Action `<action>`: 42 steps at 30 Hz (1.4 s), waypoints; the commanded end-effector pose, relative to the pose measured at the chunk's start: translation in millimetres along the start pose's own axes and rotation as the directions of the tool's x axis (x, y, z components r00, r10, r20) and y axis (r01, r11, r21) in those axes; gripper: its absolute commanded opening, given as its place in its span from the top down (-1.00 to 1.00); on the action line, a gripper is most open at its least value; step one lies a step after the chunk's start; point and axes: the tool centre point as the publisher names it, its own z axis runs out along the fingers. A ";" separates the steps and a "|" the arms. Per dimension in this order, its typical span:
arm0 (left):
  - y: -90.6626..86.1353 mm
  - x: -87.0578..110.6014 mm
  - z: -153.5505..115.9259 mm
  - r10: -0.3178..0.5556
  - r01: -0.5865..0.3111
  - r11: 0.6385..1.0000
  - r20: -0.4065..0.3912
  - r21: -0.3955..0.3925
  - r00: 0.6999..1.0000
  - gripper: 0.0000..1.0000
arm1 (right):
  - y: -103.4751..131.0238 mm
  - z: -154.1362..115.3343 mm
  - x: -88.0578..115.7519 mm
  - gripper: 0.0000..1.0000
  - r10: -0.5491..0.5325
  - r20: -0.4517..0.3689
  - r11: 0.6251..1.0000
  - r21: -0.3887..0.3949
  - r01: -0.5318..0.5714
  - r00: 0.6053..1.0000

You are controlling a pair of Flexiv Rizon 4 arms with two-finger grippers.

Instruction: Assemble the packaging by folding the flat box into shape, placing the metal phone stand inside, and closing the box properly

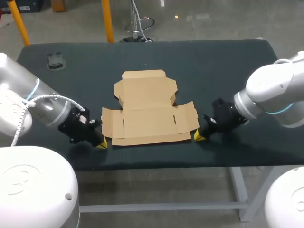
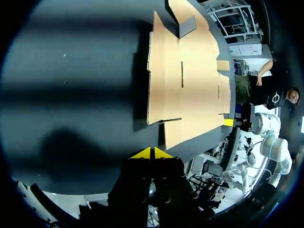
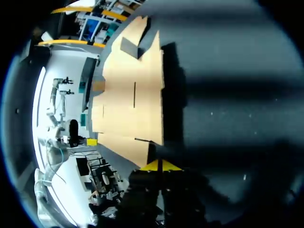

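Flat box (image 1: 147, 114) on dark table (image 1: 213, 61)

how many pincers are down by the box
2. The left pincer sits low over the table by the flat box's near left corner. The right pincer sits by its near right corner. Both are shut and hold nothing.

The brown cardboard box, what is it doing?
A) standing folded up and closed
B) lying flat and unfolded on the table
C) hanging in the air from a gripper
B: the brown cardboard box lies spread flat, unfolded, on the dark table.
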 end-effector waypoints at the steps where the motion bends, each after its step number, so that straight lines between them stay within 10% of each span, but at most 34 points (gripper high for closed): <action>1: -10.1 -0.3 9.8 -0.004 0.004 1.000 0.000 -0.020 1.000 1.00 | 2.2 0.9 -1.6 1.00 -0.001 -0.007 1.000 0.006 0.001 1.000; 42: -14.2 14.0 15.8 0.031 -0.031 0.999 -0.006 -0.041 1.000 1.00 | 8.7 5.9 11.1 1.00 -0.023 -0.011 1.000 0.017 0.023 1.000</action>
